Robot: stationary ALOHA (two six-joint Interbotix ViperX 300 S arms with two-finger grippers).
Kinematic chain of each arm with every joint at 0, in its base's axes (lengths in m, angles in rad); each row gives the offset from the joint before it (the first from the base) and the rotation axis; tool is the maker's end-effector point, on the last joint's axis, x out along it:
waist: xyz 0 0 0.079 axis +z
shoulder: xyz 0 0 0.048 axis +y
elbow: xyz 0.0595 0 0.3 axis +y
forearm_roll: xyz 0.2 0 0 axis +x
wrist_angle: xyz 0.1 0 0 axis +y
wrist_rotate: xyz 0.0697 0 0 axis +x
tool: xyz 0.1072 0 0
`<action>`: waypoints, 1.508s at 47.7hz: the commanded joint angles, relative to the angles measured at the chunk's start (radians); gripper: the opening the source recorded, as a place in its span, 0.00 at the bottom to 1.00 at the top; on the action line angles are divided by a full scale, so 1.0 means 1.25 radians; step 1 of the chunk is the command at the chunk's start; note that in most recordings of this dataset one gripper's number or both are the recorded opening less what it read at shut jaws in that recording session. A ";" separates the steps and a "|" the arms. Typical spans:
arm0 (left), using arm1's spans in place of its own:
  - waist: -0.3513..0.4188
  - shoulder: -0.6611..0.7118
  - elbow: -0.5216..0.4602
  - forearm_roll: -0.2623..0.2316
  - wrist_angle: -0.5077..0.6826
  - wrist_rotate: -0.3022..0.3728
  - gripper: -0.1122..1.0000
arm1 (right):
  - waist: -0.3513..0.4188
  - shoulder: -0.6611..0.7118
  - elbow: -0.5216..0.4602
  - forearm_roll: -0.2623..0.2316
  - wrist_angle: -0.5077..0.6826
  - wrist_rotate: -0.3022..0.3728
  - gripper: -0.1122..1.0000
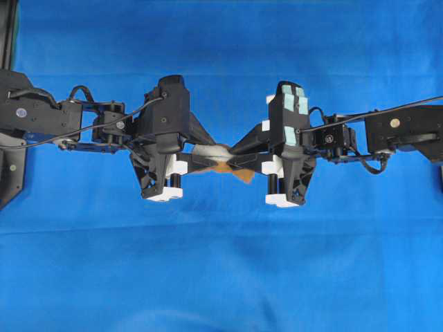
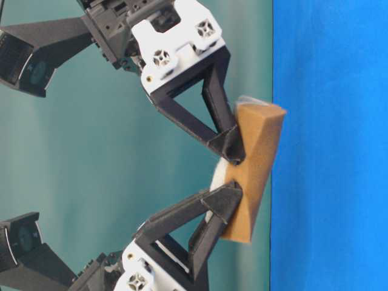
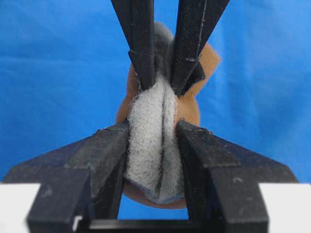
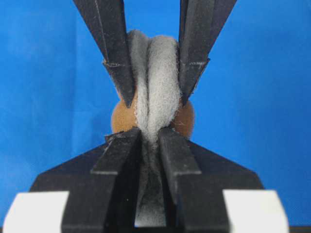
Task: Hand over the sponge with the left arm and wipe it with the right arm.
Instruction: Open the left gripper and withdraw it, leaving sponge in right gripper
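Sponge (image 3: 154, 141), small block w/ grey-white fibrous face over tan foam, hangs mid-air above the blue cloth's (image 1: 221, 277) middle, folded where pinched. Looks soft, light, very squashy; best gripped near its ends. Left gripper (image 1: 208, 160) & right gripper (image 1: 243, 160) both clamp it, tips nearly meeting.

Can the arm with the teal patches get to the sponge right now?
Yes, it looks so: the right arm's fingers are already pinching the sponge, folded in mid-air, with the left arm's fingers squeezing it from the other side.
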 commanded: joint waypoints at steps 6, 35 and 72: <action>0.004 -0.018 -0.009 -0.001 -0.015 -0.004 0.34 | 0.002 -0.013 -0.015 -0.002 0.001 -0.001 0.25; -0.032 -0.276 0.150 -0.001 -0.034 -0.013 0.90 | 0.002 -0.085 0.013 -0.007 0.045 -0.004 0.25; -0.056 -0.438 0.248 -0.001 -0.047 0.000 0.90 | -0.005 -0.016 0.031 -0.007 0.023 0.000 0.25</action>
